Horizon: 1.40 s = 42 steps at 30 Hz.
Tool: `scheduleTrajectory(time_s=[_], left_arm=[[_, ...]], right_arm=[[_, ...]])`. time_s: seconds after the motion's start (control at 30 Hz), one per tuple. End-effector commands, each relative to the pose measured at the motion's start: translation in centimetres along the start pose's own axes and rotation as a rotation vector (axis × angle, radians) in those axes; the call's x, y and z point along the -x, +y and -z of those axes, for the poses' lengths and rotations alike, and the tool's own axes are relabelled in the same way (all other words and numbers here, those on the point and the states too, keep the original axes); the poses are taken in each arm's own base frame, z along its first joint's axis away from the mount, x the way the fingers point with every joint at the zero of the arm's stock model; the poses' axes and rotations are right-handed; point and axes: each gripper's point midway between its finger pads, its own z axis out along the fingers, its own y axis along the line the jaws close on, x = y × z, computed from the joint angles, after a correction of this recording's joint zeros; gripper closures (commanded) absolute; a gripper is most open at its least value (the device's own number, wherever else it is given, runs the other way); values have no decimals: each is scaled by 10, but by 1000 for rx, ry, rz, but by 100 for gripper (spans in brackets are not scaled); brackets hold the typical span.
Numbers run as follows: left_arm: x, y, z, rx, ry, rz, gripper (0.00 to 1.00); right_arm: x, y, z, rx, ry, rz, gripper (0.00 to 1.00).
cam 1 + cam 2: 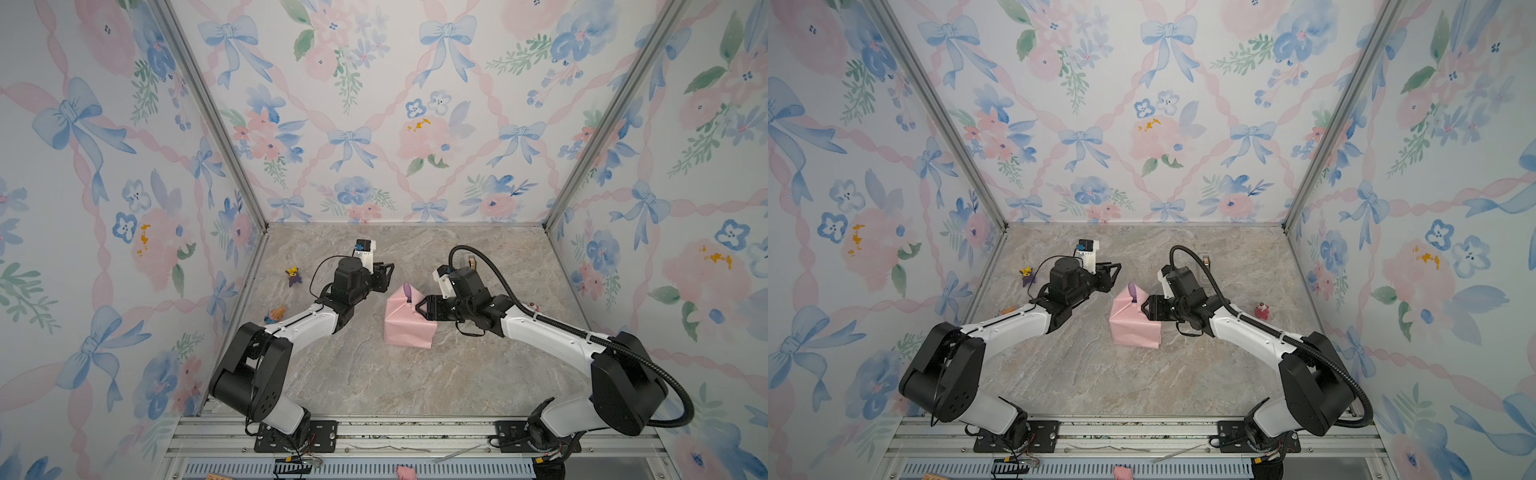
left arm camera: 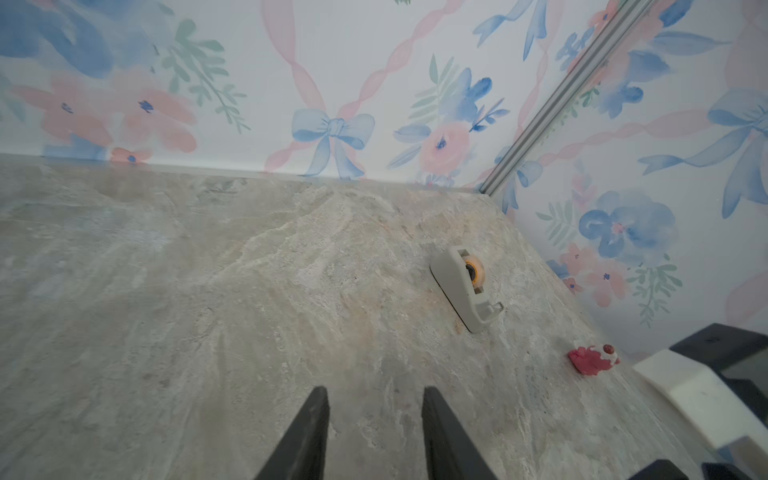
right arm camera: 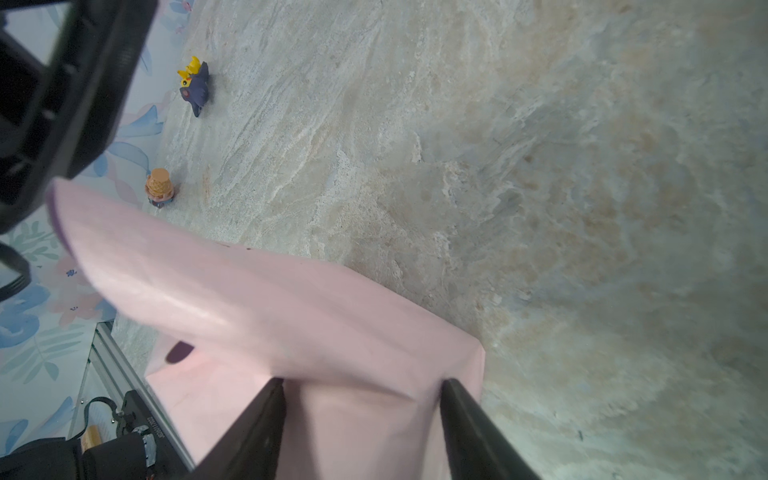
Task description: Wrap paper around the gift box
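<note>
Paper (image 3: 249,299) is being straddled by the right end effector (image 3: 363,380), grip unclear; its loose flap could be sprung open, with the left end effector (image 2: 375,390) spread, empty.

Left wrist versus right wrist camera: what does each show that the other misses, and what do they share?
Only the left wrist view: the tape dispenser, a red toy and the left claw, open with nothing between its fingers. Only the right wrist view: the pink paper, which lies between the fingers of the right claw (a grip cannot be confirmed), a purple-and-yellow figurine and an orange figurine. Both: the marble tabletop and the floral wallpaper.
</note>
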Motion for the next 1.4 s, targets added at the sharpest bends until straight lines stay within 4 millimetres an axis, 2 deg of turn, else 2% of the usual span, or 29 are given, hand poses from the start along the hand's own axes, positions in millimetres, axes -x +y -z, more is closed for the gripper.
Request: scheduleTrajectory(time_s=[0.0, 0.2, 0.4, 0.5, 0.57, 0.67, 0.8, 0.93, 1.07, 1.13, 1.2, 1.37], left_arm=[[-21, -25, -12, -163, 107, -26, 62], [-44, -43, -2, -297, 183, -30, 62], [-62, -50, 17, -337, 217, -33, 63], [-68, -48, 24, -327, 220, -40, 64], [-82, -42, 30, -298, 241, -39, 64], [-93, -37, 32, -249, 271, -77, 65], [-107, -36, 31, -185, 317, -145, 64], [-110, -31, 33, -123, 329, -184, 65], [-105, -26, 39, -58, 314, -223, 64], [-104, -24, 41, -38, 306, -233, 65], [-102, -22, 43, -20, 297, -237, 65], [-100, -22, 44, -3, 290, -216, 64]], right_arm=[[-33, -24, -13, -67, 130, 48, 39], [-27, -20, -10, -42, 131, 85, 39], [-19, -21, -4, -36, 119, 101, 38], [-14, -17, 2, -17, 107, 111, 37], [-11, -14, 9, -6, 92, 116, 37], [-8, -9, 26, 19, 72, 106, 36], [-4, -6, 60, 65, 17, 2, 35], [-6, -9, 87, 53, -37, -272, 30], [-29, -12, 103, -44, -61, -531, 22], [-39, -2, 103, -14, -65, -605, 19], [-46, 17, 100, 52, -57, -646, 18], [-54, 51, 78, 132, -28, -613, 20]])
